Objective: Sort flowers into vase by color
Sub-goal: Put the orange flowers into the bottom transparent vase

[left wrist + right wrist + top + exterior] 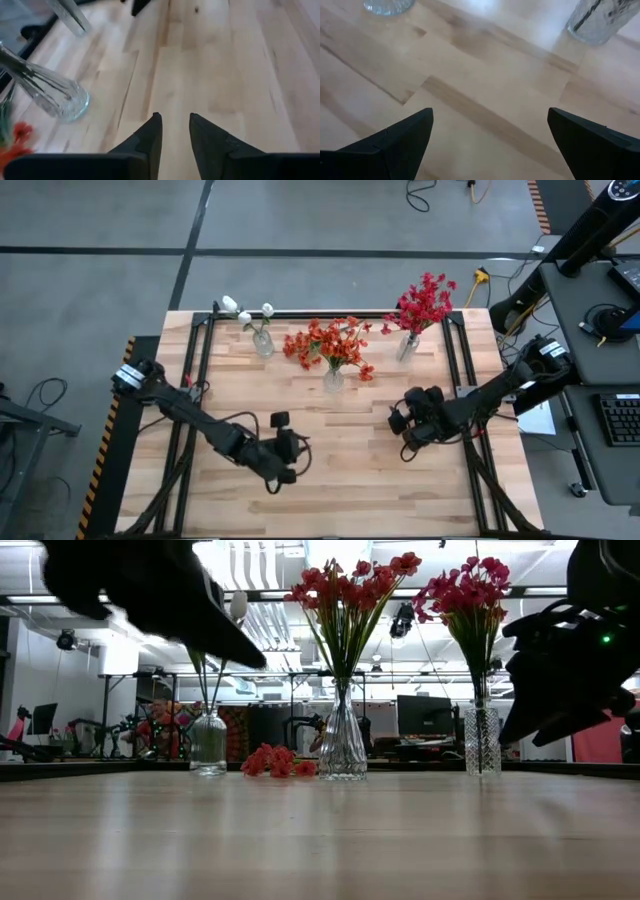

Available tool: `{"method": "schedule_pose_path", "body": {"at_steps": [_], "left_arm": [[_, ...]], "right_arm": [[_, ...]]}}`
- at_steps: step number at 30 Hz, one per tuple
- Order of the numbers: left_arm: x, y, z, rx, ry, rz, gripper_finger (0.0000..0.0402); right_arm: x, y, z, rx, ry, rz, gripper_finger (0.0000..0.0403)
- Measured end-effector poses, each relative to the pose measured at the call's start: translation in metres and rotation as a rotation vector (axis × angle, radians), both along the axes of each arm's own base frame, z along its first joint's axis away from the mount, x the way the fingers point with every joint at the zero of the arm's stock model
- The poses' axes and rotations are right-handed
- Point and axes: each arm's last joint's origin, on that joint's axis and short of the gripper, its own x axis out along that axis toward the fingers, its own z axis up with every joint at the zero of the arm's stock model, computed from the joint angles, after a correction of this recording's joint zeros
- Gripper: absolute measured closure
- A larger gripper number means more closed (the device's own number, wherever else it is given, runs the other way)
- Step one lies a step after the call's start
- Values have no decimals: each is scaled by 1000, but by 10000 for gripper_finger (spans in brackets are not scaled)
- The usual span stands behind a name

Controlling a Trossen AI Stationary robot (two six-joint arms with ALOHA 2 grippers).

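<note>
Standing in 3 vases point(333, 379), sorted flowers point(330, 345)

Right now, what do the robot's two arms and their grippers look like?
Both arms are dark, jointed and slim, each with a white-marked band near its base. The left gripper has two black pointed wedge fingers; the right gripper has two broader black wedges. No cables show on the fingers.

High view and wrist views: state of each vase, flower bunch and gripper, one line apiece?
White flowers: standing in left vase.
Orange flowers: standing in middle vase; one sprig lies on the table.
Red flowers: standing in right vase.
Left gripper: jaws narrowly apart, empty.
Right gripper: jaws wide open, empty.
</note>
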Motion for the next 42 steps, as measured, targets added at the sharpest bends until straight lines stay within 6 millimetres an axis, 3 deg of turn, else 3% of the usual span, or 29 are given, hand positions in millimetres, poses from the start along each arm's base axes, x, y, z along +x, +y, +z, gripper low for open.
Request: {"method": "schedule_pose_path", "body": {"at_steps": [7,11,19,29,35,42], "left_arm": [[0,42,-23,-106,-284,-12,358],[-4,73,-38,-31,-249,126,377],[-3,139,-48,74,-182,318,399],[-5,217,-47,83,-128,365,400],[-7,240,-41,98,-159,356,400],[-9,245,-41,100,-159,366,400]], "right_arm": [[-1,3,-1,33,16,18,17],[-1,3,-1,35,10,11,17],[-1,2,0,5,-14,-3,17],[-1,2,1,-13,-39,-22,17],[0,1,1,-32,-59,-35,17],[0,1,2,-49,-66,-37,17]]}}
